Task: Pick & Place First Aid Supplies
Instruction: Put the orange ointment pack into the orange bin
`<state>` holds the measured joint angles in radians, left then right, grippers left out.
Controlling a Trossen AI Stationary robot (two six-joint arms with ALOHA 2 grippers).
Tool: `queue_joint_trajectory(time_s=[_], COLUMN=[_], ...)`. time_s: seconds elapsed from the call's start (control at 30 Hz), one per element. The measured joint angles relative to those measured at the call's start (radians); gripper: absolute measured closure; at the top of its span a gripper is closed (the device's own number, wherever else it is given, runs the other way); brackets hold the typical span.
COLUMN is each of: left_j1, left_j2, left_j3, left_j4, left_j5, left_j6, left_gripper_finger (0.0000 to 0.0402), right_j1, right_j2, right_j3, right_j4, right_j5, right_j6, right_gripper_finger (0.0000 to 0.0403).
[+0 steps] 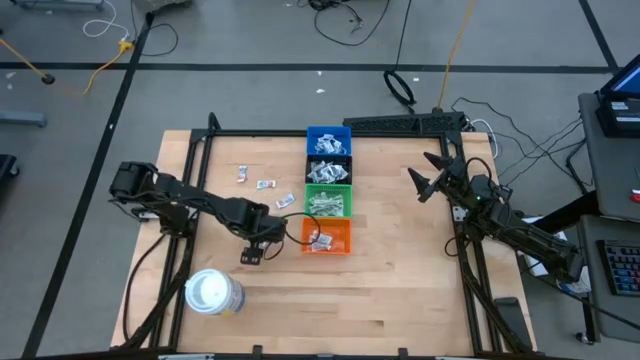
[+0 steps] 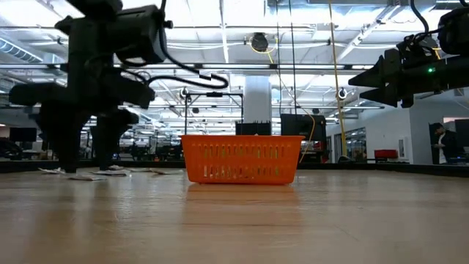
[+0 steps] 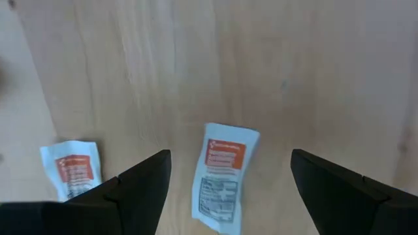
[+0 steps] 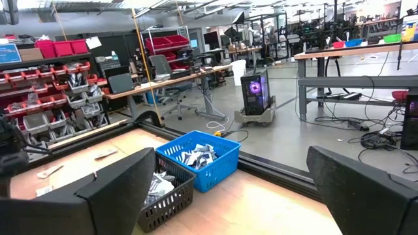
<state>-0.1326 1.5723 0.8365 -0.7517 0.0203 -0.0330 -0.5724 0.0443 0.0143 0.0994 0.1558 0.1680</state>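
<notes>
Your pale wooden table [image 1: 400,290] carries everything, with the two dark arms reaching in from its left and right sides. The large white round tub [image 1: 213,292] stands at the near left, well apart from the rest. Down the middle runs a column of small mesh bins: the blue bin [image 1: 328,132] farthest, then a black bin [image 1: 329,158], a green bin [image 1: 329,187], and the orange bin [image 1: 327,237] nearest, each holding small packets.

Your left gripper [image 1: 254,253] hangs low over the table just left of the orange bin, its jaws spread wide and holding nothing. In the left wrist view, a small white packet with an orange label [image 3: 222,176] lies flat on the wood between the two fingers, touching neither; a second packet of the same kind [image 3: 73,168] lies just outside one finger.

Your right gripper [image 1: 425,177] waits raised over the far right part of the table, jaws spread and empty.

A few more tiny flat packets [image 1: 265,184] lie loose on the wood left of the bins, far of the left gripper.
</notes>
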Motion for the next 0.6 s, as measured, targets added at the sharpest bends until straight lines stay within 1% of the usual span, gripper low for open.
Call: queue_joint_trajectory(time_s=[0.13,0.27,0.33,0.43,0.6], left_j1=[0.000,0.000,0.001,0.001,0.001], left_j2=[-0.001,-0.004,-0.004,-0.003,-0.003], left_j3=[-0.055,-0.072,-0.072,-0.073,-0.074], left_j4=[0.094,0.111,0.111,0.117,0.119], left_j5=[-0.003,-0.002,0.005,0.018,0.018], left_j6=[-0.008,-0.015,-0.015,-0.017,-0.037], left_gripper_finger=[0.0080,0.0081,0.0094,0.0143,0.0266], right_j1=[0.000,0.000,0.000,0.000,0.000], right_j2=[0.000,0.000,0.000,0.000,0.000], right_j3=[0.000,0.000,0.000,0.000,0.000], right_j4=[0.000,0.000,0.000,0.000,0.000], right_j5=[0.000,0.000,0.000,0.000,0.000], right_j6=[0.000,0.000,0.000,0.000,0.000], right_gripper_finger=[0.0009,0.0009,0.0009,0.0009,0.0009])
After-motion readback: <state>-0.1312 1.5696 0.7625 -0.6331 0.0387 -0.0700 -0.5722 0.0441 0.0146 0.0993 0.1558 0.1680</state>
